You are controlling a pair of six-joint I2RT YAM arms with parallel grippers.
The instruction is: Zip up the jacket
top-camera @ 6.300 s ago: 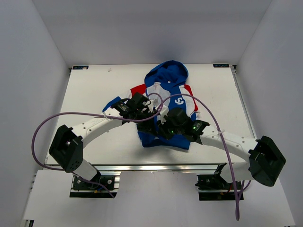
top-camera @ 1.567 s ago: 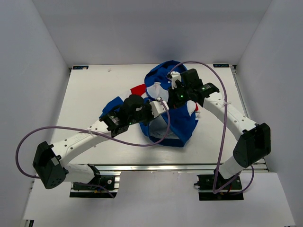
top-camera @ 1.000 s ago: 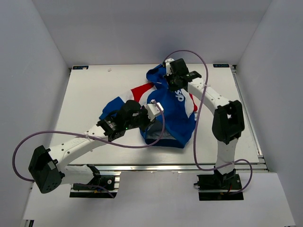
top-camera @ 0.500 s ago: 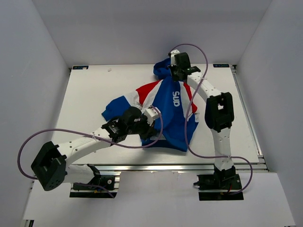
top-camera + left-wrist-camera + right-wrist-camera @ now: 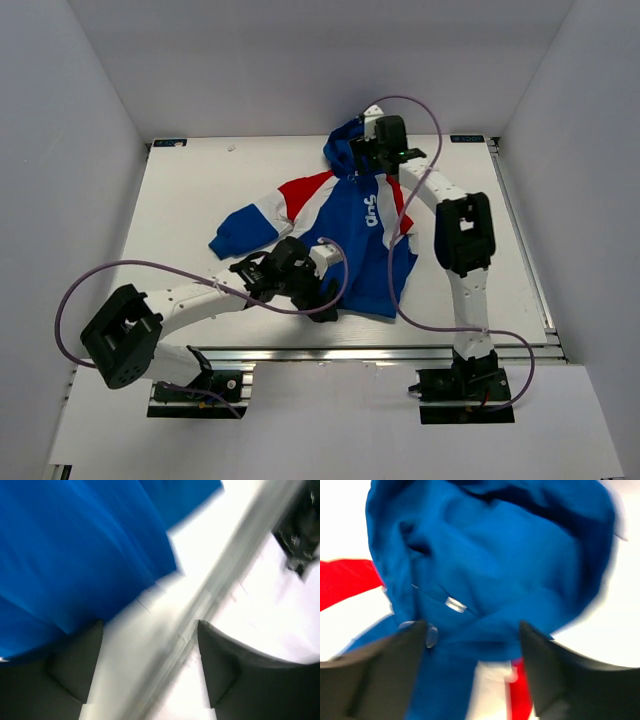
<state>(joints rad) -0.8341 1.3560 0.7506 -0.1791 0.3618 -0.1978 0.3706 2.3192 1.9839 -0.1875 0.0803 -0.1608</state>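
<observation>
The jacket [image 5: 358, 232] lies flat on the white table [image 5: 200, 180], blue front up, hood [image 5: 347, 140] at the far end and one sleeve [image 5: 243, 226] stretched to the left. My left gripper [image 5: 322, 300] hovers open at the hem's near-left corner; in the left wrist view [image 5: 150, 667] only bare table and its edge show between the fingers [image 5: 75, 662], with blue cloth [image 5: 75, 545] beyond. My right gripper [image 5: 362, 156] stands open over the collar and hood. In the right wrist view [image 5: 472, 672] blue hood fabric [image 5: 495, 565] lies under the spread fingers [image 5: 555, 675], which hold nothing.
The aluminium rail [image 5: 330, 352] runs along the table's near edge, close to my left gripper. The right arm's purple cable [image 5: 392, 280] hangs across the jacket's right side. White walls enclose the table on three sides.
Both grippers have opened and let go of the jacket. The left gripper has drawn back toward the near edge. The jacket has settled a little flatter, its sleeve further left.
</observation>
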